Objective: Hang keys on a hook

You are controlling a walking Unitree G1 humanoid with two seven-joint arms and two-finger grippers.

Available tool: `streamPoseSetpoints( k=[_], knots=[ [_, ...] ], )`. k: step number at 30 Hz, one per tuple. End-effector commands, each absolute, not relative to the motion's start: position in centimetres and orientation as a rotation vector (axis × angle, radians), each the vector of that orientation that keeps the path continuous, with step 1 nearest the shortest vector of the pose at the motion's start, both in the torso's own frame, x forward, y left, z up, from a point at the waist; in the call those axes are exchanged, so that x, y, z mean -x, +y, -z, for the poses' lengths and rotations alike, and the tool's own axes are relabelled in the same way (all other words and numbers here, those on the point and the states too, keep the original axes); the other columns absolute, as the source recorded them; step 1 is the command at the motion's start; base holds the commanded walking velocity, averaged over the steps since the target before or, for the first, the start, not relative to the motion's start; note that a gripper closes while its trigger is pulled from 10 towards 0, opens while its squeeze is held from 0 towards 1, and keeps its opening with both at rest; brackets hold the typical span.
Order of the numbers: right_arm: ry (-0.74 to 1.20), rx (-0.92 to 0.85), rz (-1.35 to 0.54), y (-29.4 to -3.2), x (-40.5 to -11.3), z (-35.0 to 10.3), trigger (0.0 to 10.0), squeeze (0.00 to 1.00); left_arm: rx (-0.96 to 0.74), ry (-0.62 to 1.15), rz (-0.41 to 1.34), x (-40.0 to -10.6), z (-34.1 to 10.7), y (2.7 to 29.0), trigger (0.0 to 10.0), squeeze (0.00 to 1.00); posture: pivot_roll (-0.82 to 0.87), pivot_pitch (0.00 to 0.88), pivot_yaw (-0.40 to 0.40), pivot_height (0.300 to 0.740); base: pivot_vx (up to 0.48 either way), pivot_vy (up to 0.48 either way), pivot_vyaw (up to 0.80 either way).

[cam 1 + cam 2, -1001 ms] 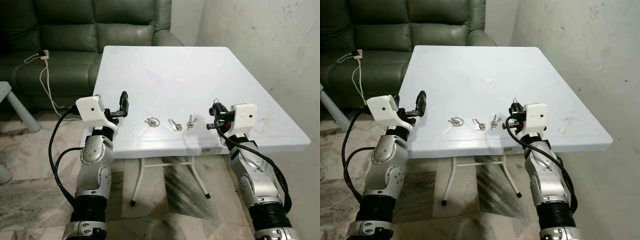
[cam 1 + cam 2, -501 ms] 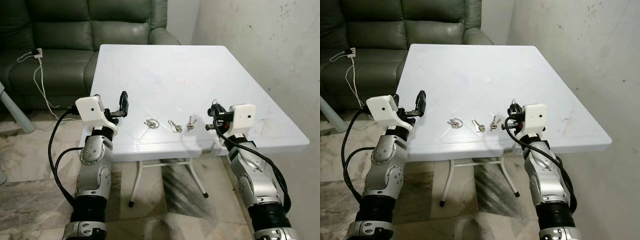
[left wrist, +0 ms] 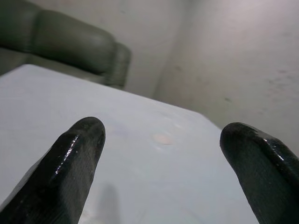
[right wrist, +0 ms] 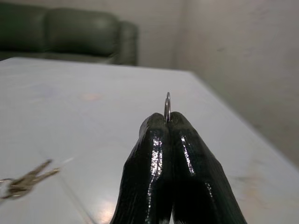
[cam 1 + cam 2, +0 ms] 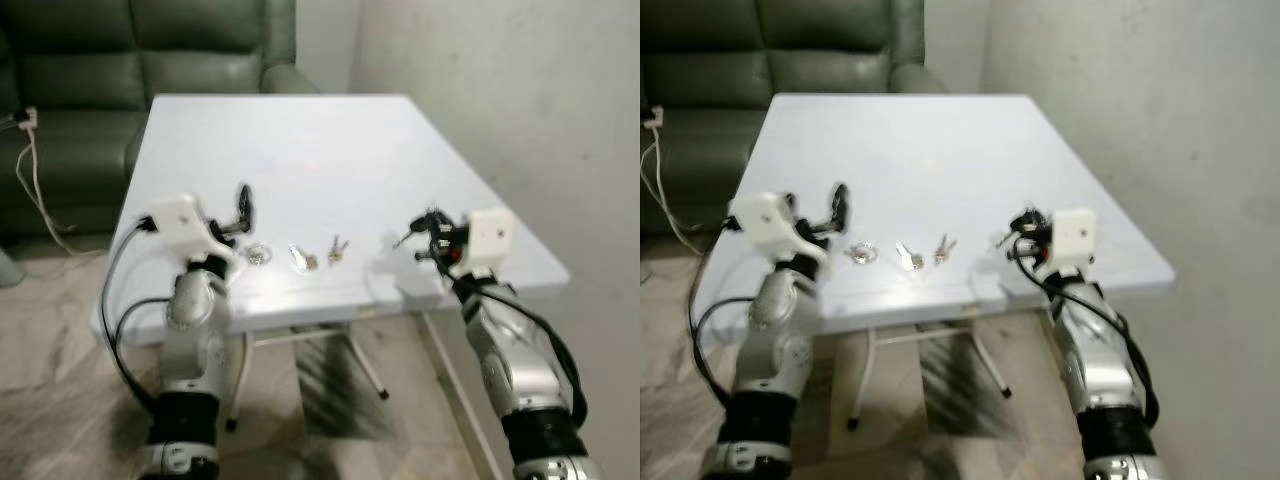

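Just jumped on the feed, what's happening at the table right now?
The right gripper is shut on a key ring, held above the white table near its right edge. Three more sets of keys lie in a row on the table near its front edge. The left gripper hovers open over the table's left side, holding nothing.

A metal key ring (image 4: 167, 106) is poking up between the right claw's (image 4: 168, 122) pressed fingertips; three key sets (image 5: 298, 256) are lying flat between both claws.
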State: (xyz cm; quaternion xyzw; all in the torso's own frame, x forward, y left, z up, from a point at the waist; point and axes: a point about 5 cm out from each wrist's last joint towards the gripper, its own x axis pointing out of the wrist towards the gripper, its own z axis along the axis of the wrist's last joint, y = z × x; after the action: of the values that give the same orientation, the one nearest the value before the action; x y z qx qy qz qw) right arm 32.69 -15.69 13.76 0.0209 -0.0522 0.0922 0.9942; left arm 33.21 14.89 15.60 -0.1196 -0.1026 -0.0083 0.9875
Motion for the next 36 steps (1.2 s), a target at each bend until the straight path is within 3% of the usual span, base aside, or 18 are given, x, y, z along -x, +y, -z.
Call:
streamPoseSetpoints(
  k=[1, 36],
  knots=[
    [-0.111, -0.041, -0.190, -15.72, -32.75, -14.08, 10.0, 0.00, 0.226, -0.215, 0.007, -33.22, -15.85, 15.17, 10.0, 0.00, -0.03, 0.000, -0.082, 0.740, 0.000, 0.000, -0.76],
    [-0.102, -0.037, -0.192, -15.77, -32.82, -14.18, 10.0, 0.00, 0.208, -0.212, 0.002, -33.16, -15.75, 15.03, 10.0, 0.00, -0.03, 0.000, -0.084, 0.740, 0.000, 0.000, -0.75]
  ],
)
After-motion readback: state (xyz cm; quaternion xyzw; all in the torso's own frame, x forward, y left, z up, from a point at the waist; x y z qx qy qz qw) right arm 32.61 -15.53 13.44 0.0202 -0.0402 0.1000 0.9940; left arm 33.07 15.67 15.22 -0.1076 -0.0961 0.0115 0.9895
